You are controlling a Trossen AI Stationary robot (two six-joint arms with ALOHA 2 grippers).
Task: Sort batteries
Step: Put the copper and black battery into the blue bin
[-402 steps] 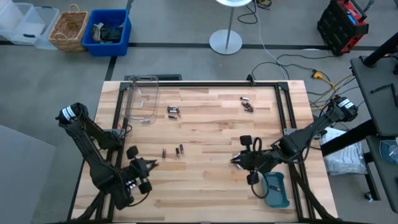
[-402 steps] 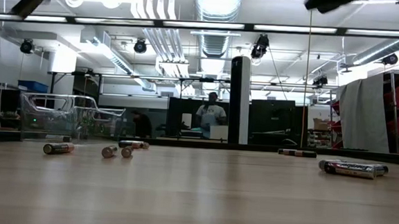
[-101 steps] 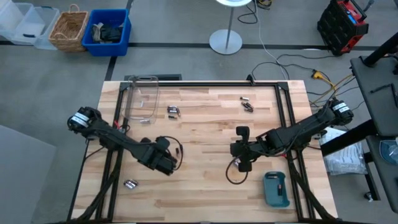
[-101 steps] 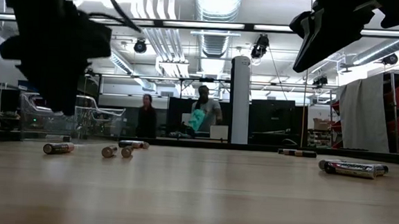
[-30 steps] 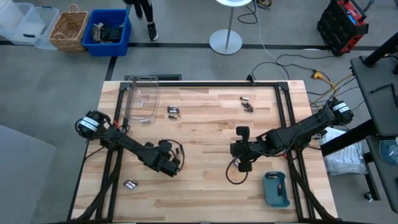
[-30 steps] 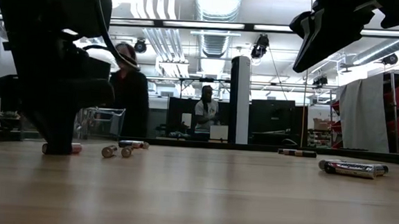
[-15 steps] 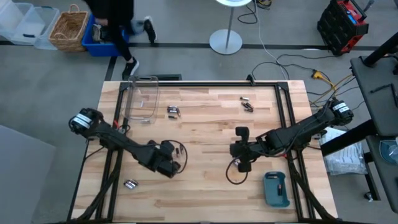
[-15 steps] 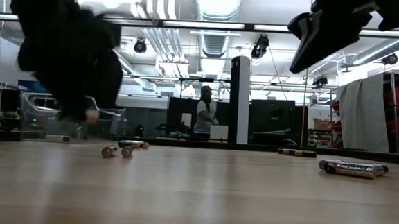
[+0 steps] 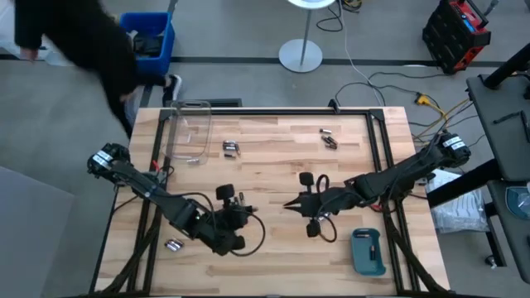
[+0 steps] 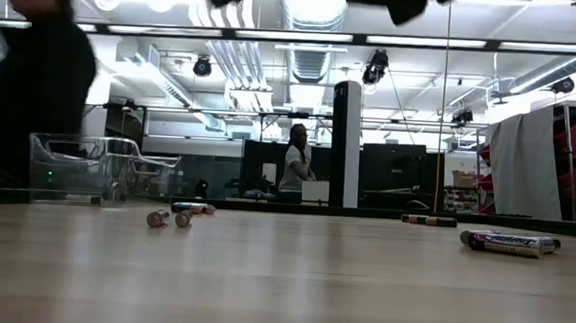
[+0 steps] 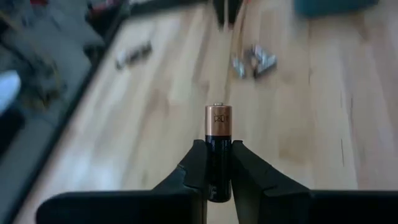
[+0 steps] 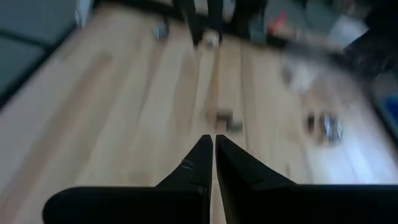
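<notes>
A battery [image 11: 218, 149], copper-topped with a black body, stands pinched between the fingers of the left gripper [image 9: 242, 208] above the middle of the wooden table [image 9: 273, 248]. More batteries [image 9: 231, 148] lie near the clear box [image 9: 189, 132]. The right gripper [image 9: 290, 204], fingers pressed together and holding nothing, points toward the left one.

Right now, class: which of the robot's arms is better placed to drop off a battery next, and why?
Left. The left gripper is shut on a battery; the right gripper is shut with nothing between its fingers.
</notes>
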